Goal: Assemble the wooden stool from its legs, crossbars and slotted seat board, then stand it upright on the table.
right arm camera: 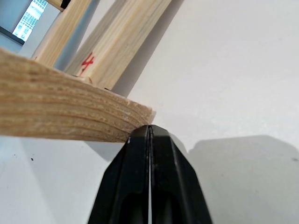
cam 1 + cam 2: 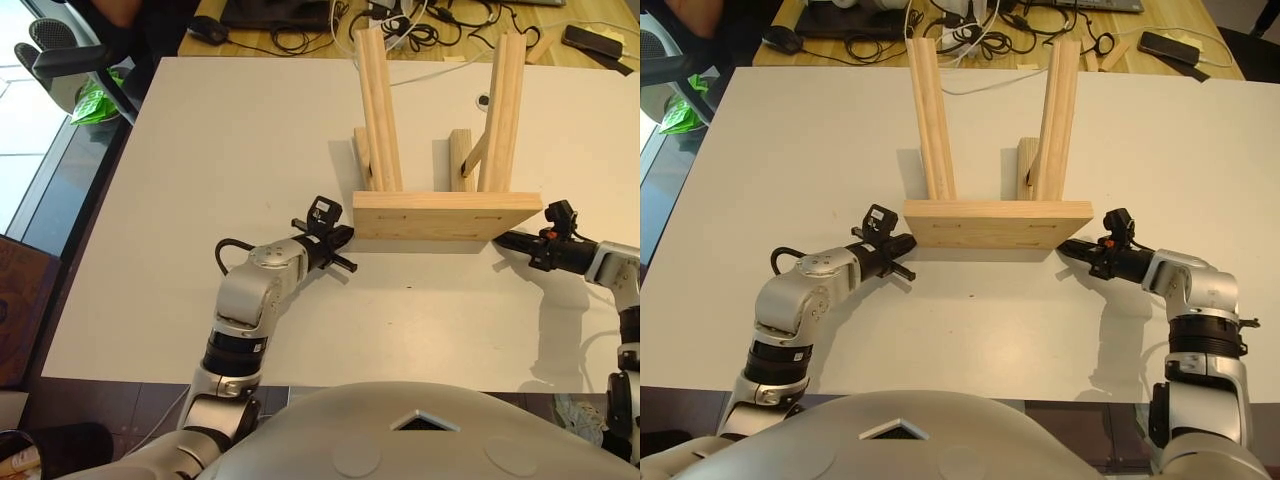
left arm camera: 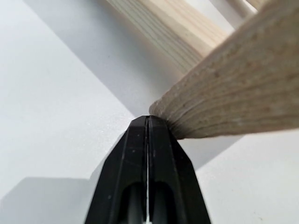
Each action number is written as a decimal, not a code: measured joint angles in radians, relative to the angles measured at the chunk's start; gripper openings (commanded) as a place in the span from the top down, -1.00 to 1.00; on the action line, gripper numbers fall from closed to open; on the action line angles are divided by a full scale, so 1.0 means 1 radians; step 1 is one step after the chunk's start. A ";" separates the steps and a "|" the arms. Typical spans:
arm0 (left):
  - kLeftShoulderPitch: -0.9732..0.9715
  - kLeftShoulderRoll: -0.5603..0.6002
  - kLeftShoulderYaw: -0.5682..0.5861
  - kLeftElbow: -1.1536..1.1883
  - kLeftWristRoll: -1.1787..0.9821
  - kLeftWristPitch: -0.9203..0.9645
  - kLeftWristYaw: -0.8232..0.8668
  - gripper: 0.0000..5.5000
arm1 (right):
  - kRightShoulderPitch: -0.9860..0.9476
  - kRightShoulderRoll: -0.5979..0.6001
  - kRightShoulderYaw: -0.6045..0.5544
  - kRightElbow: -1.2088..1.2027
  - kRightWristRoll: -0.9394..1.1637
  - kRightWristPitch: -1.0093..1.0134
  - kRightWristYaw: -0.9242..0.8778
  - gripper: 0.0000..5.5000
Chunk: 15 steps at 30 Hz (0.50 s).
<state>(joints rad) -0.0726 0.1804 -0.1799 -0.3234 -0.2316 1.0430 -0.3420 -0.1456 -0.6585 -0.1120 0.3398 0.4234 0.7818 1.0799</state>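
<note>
The wooden stool lies on its side on the white table, its seat board on edge facing me and its two upper legs pointing away. Short crossbars show between the legs. My left gripper is shut, its tip touching the board's lower left corner. My right gripper is also shut, its tip pressed against the board's lower right corner. A leg with a red mark runs behind that corner.
Behind the table stands a wooden desk with tangled cables, a mouse and a dark phone. An office chair and something green sit past the left edge. Bare table lies left of the stool and in front of it.
</note>
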 measured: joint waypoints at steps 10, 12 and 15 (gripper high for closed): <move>0.004 0.021 0.111 -0.084 -0.085 0.064 -0.014 0.99 | 0.101 -0.008 -0.052 -0.253 0.074 0.130 -0.025 1.00; 0.006 0.032 0.121 -0.086 -0.094 0.064 -0.015 0.99 | 0.107 -0.009 -0.072 -0.299 0.102 0.151 -0.030 1.00; 0.006 0.038 0.128 -0.086 -0.096 0.064 -0.015 0.99 | 0.108 -0.009 -0.083 -0.341 0.111 0.175 -0.040 1.00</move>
<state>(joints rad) -0.0665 0.2187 -0.0519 -0.4095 -0.3276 1.1073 -0.3572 -0.0377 -0.6678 -0.1947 -0.0010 0.5349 0.9563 1.0402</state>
